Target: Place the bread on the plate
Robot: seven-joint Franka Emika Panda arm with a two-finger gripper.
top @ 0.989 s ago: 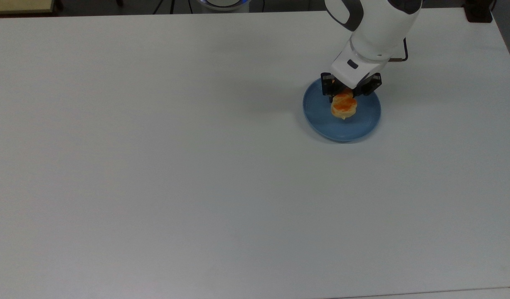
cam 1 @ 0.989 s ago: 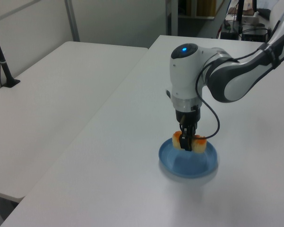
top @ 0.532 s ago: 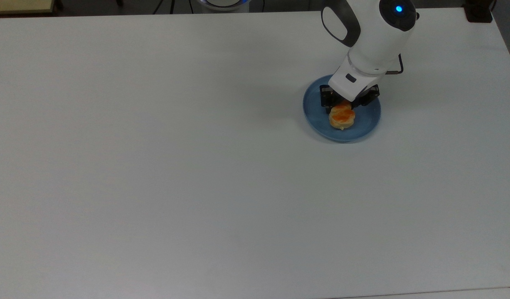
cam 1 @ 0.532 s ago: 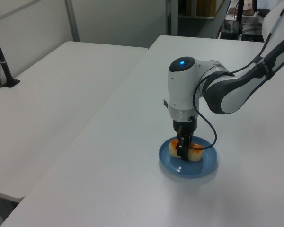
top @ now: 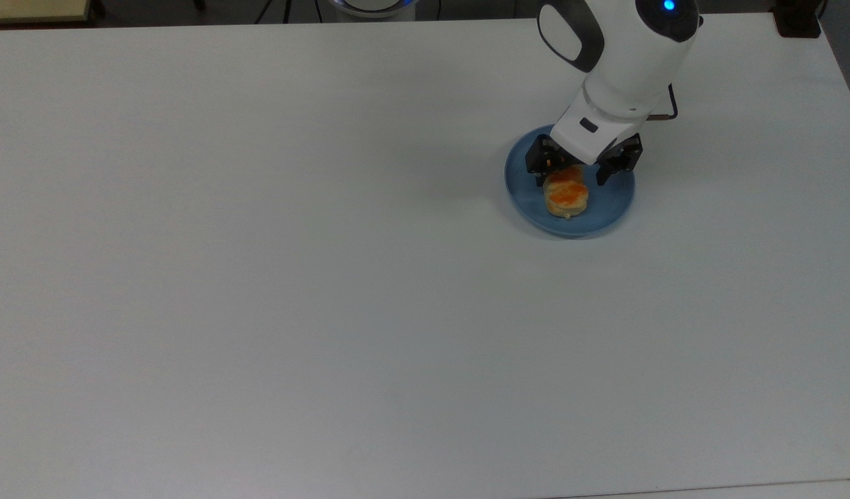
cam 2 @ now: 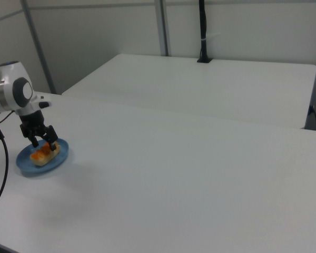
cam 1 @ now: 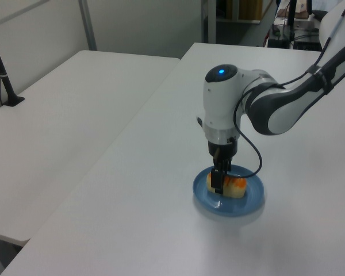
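Gripper (top: 569, 171) over plate, fingers spread apart, one each side of bread, not clamping it. Top view: black fingers (top: 539, 161) sit to the top view's left and right of the loaf's far end w/ visible gaps; loaf released. Right view: gripper (cam 2: 42, 141) straddles bread (cam 2: 45, 153), fingertips low, close to loaf top. Left view: gripper (cam 1: 219, 183) seen edge-on, near finger in front of loaf, so gap not readable there.

Bread (top: 567, 193) lies flat on plate (top: 527, 197), roughly mid-plate, long axis running toward/away from arm in top view. Orange-brown glaze up, pale yellow sides. Left view: bread (cam 1: 234, 187) rests on plate floor, inside rim, not hanging over edge. Plate (cam 1: 230, 209) blue, round, flat on table; in right view plate (cam 2: 26, 164) sits near the right view's left edge of table.

Table (top: 272, 277) white, plate is at its far right portion in top view. Arm (top: 625, 62) white w/ dark joint cover, blue status light on top, wrist pointing down over plate; thin dark cable loops beside wrist.

Farther back: second white table (cam 1: 63, 109) on the left view's left, dark post (cam 1: 0, 69) clamped at its edge. Right view: same sort of table (cam 2: 200, 89) behind, dark post (cam 2: 203, 31) standing on its far side, grey partition walls beyond.
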